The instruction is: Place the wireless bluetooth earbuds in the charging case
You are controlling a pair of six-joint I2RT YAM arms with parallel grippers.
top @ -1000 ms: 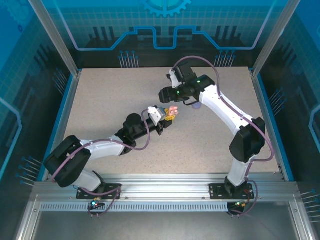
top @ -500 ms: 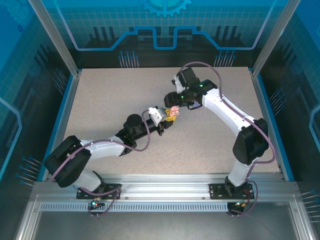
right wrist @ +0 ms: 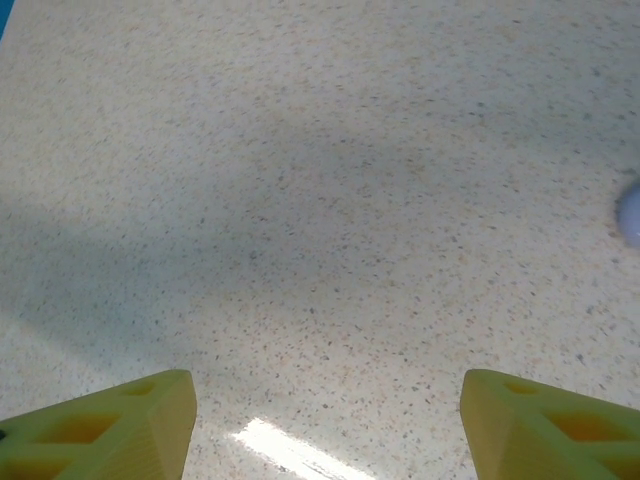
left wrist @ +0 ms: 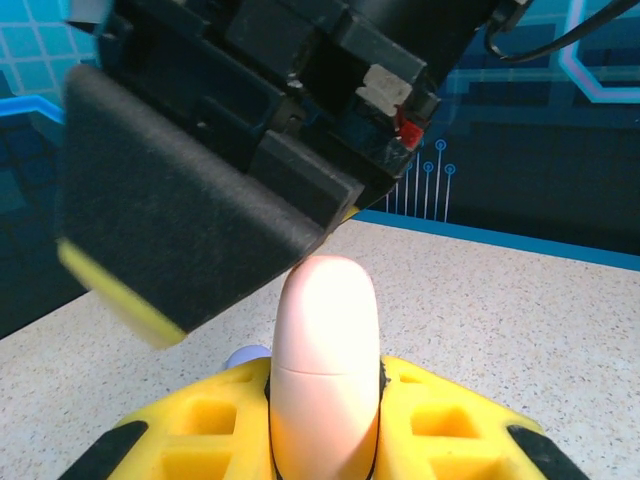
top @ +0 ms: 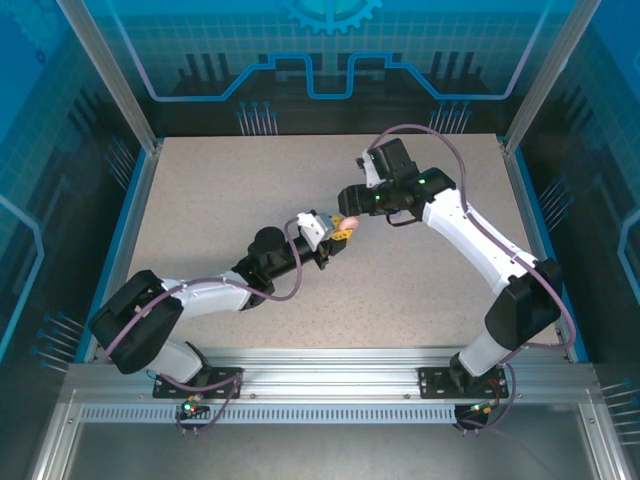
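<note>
Near the middle of the desk [top: 220,190], the left pincer [top: 342,228] is clenched on the pink charging case [left wrist: 325,370], one yellow finger [left wrist: 205,425] pressed to each flank. The case is held roughly level above the desk with its rounded end pointing outward. A fine seam runs across it and no gap shows.

At about 1 o'clock from the case in the overhead view, close by, hangs the right pincer [right wrist: 325,425]. It is released: its jaws stand wide apart with nothing between them, and bare speckled desk lies beneath.

From the left wrist, the right pincer's black body crowds the space at 11 o'clock of the case. Its lower corner comes very near the case's rounded end. Whether the two touch cannot be told.

A small pale purple thing [left wrist: 245,356] peeks out at 10 o'clock of the case, behind the left finger, lying on the desk. At 3 o'clock in the right wrist view, a purple blur [right wrist: 630,215] is cut by the edge. Too little of either shows to tell what it is.

A grey-purple cable [top: 420,132] arches over the right arm. Blue panels [top: 330,60] wall the desk at 12 o'clock.
</note>
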